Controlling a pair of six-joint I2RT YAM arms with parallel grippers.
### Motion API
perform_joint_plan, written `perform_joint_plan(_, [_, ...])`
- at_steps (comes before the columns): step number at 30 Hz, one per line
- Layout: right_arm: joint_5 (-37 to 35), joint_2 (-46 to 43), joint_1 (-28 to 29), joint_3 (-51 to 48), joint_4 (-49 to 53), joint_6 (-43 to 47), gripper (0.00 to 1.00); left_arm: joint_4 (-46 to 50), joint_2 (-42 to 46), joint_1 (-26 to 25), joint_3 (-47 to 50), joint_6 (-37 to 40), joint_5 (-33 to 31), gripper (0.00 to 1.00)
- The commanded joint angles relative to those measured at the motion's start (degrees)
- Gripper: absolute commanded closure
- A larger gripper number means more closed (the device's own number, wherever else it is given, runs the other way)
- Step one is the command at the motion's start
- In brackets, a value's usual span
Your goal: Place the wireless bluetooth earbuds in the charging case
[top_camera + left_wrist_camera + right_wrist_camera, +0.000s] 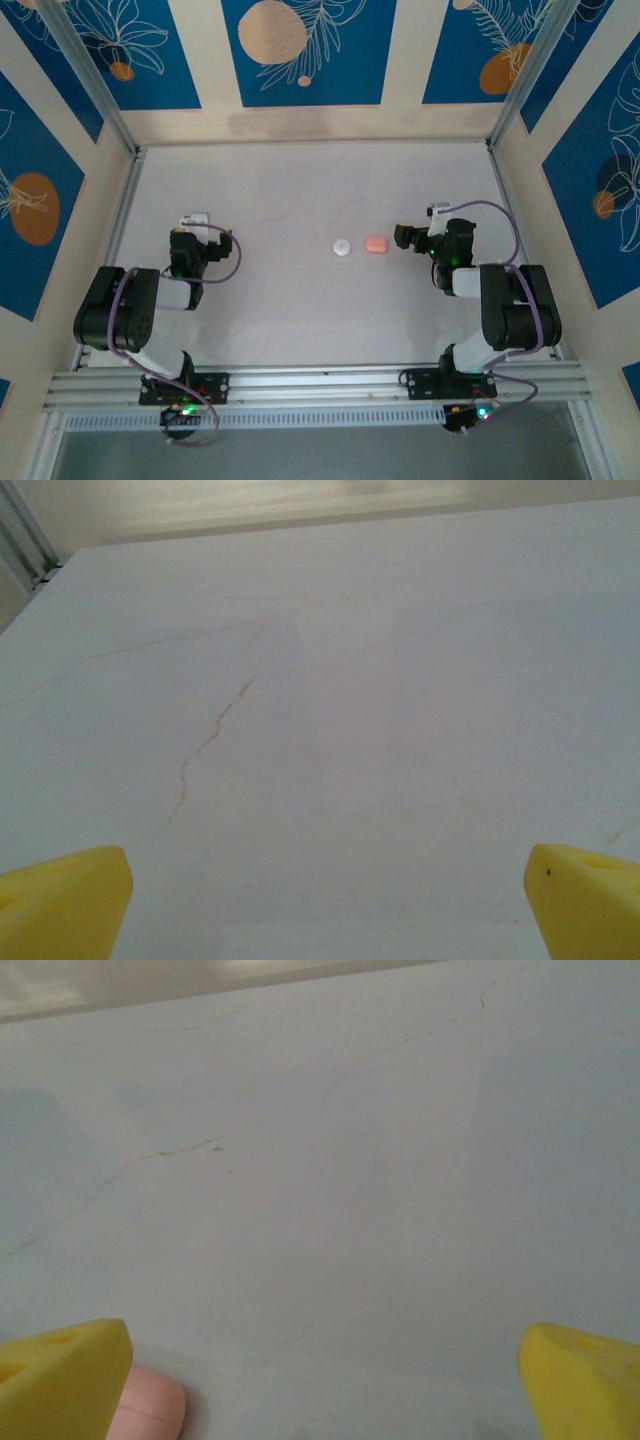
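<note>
Both arms were wide open and carrying nothing: the left gripper (193, 222) hung over bare table (270, 190), well apart from the middle. The right gripper (405, 237) sat just beside the pink case (375, 244), with the white case (342, 247) next along. The earbuds were too small to make out.

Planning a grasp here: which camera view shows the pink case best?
Top external: the pink case lies whole and unobstructed on the table, just right of a white round item. The right wrist view catches just a cropped corner beside a yellow fingertip.
</note>
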State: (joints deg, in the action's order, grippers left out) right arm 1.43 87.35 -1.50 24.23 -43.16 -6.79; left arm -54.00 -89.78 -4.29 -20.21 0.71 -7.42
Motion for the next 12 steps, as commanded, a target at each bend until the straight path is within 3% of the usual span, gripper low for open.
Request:
perform_joint_plan(1, [-1.6,0.2,0.2,-0.3,-3.3,1.3,0.01,0.7,0.6,0.3,-1.2,1.4,2.2,0.0])
perform_joint_plan(12, [-1.2,-0.1,-0.1,-0.3,-2.8,1.1,0.01,0.6,0.6,0.3,-1.1,1.5,2.5,0.0])
